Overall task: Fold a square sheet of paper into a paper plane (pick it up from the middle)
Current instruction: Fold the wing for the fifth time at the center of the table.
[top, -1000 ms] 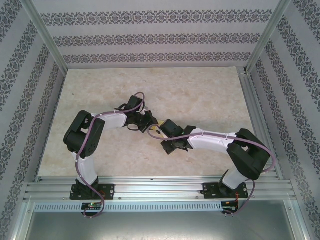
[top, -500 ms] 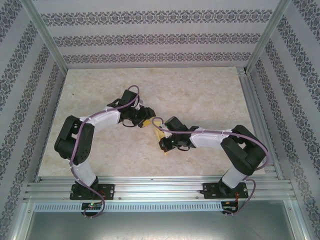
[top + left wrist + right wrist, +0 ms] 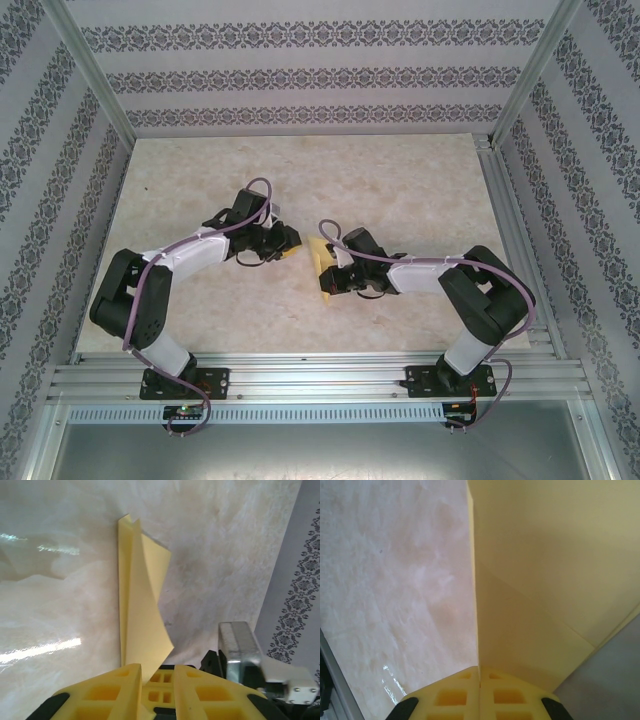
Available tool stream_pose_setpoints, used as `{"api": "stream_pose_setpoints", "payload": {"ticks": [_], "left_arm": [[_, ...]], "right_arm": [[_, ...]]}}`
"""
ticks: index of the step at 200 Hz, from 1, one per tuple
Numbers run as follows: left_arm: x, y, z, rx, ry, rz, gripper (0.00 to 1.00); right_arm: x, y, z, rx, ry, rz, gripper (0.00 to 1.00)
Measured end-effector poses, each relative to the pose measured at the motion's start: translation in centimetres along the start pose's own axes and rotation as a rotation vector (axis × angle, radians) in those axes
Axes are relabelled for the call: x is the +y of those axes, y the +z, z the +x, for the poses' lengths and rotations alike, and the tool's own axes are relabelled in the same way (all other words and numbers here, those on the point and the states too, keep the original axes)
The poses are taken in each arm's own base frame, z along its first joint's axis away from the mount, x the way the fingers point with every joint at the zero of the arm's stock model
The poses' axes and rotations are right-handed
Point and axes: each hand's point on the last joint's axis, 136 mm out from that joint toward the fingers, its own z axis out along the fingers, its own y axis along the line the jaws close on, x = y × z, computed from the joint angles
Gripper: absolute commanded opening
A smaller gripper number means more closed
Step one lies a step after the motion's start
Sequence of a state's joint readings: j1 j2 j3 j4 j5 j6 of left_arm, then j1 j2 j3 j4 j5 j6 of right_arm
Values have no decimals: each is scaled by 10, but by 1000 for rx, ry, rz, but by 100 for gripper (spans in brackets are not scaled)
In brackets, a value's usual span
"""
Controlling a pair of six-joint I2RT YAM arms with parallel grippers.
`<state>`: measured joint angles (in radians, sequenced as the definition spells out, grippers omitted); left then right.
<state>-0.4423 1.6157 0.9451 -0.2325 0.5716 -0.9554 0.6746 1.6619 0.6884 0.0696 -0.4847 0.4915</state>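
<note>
The partly folded sheet of paper (image 3: 319,260) sits over the middle of the marbled table (image 3: 400,180), slightly toward its near edge. The right gripper (image 3: 479,672) has its yellow fingers pressed together on the sheet's fold. The left gripper (image 3: 156,669) stands narrowly apart. The sheet lies beyond its fingers, clear of that gap.

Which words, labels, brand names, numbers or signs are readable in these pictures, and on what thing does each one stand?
No text is readable.
The sheet of paper is blank.
The fingers of the right gripper carry no marking.
The walls bear only an ornament pattern, no letters.
The small boards below the arm bases are too small to read.
</note>
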Motion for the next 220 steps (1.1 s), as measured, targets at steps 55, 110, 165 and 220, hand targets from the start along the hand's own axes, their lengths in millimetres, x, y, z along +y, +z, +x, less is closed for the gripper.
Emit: {"api": "stream_pose_setpoints", "payload": {"ticks": [55, 110, 165, 220], "left_arm": [[-8, 12, 9, 23, 31, 28, 16], [-1, 26, 13, 54, 22, 20, 16], [-4, 35, 26, 91, 41, 18, 16], [-12, 47, 28, 119, 56, 23, 16]], "right_arm": [[-6, -3, -4, -17, 70, -44, 4], [-15, -3, -2, -16, 117, -50, 4], [-19, -5, -4, -30, 165, -87, 5], [-13, -8, -6, -34, 183, -126, 5]]}}
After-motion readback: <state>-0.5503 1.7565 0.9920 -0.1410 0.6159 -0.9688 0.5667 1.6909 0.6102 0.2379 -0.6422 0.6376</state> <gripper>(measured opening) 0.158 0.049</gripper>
